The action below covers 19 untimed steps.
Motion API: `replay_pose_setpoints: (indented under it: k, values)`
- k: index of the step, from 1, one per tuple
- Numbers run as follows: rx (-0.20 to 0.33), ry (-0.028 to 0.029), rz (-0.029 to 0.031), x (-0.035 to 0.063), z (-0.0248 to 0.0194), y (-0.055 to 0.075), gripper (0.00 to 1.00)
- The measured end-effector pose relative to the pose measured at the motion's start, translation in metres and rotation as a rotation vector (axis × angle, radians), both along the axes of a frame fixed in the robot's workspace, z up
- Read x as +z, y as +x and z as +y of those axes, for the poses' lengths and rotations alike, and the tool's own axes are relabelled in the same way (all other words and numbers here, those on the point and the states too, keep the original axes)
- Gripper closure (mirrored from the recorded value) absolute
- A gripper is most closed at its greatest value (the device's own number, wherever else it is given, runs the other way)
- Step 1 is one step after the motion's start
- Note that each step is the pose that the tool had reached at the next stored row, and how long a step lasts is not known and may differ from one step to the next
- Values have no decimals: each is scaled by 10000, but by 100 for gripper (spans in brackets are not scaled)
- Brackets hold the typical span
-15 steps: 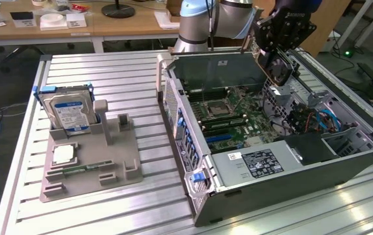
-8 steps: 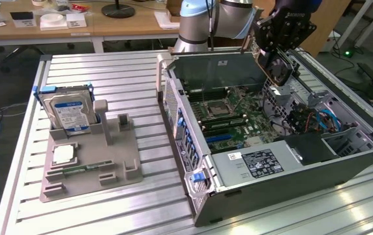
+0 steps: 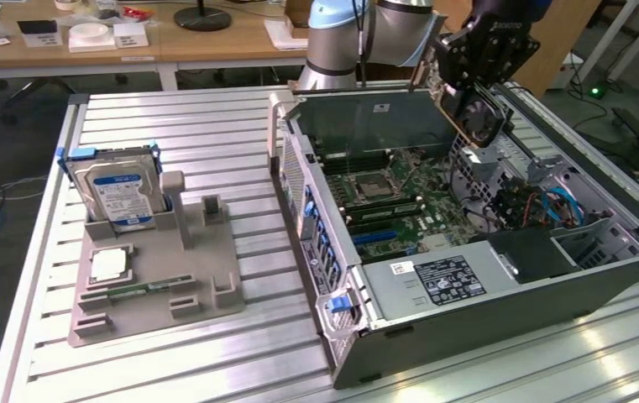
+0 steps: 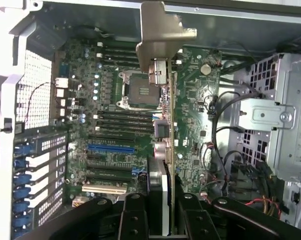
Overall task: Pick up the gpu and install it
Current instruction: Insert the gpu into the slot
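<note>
**Exterior view**
- fingers (image 3: 467, 71): clenched on the gpu's upper edge, at 1 o'clock in frame. Gripping from above leaves the lower edge free.
- gpu (image 3: 479, 117): in the air, on edge and slightly tilted, fan face toward the camera. It hangs over the far side of the open case (image 3: 487, 285), clear of the board (image 3: 392, 197).
- why on edge: my read is that the card's connector edge has to go down into a slot, so it is carried upright.
- case: on its side on the tabletop (image 3: 218, 134), side panel off. The board faces up and can be reached from above.
- drive (image 3: 123, 189): upright in the grey fixture (image 3: 157, 285) at 9 o'clock, well apart from the case. Not part of this job.

**Wrist view**
- gpu (image 4: 166, 125): seen edge-on, running away from the fingers, with the metal bracket (image 4: 163, 35) at the far end.
- fingers (image 4: 133, 215): one on each face of the card, pinching it between them.
- board (image 4: 115, 115): below the card, with a gap between them.
- blue slot (image 4: 110, 148): empty. The card's length runs across it rather than along it, so it looks not yet lined up.
- status: gpu picked up, not seated.
</note>
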<state>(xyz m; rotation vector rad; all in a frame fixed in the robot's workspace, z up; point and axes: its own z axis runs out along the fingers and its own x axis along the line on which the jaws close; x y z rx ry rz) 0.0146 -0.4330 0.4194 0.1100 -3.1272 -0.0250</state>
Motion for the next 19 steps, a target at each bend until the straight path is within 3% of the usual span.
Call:
replay_pose_setpoints:
  k: [19]
  values:
    - [2384, 1, 0, 0, 0, 0, 72]
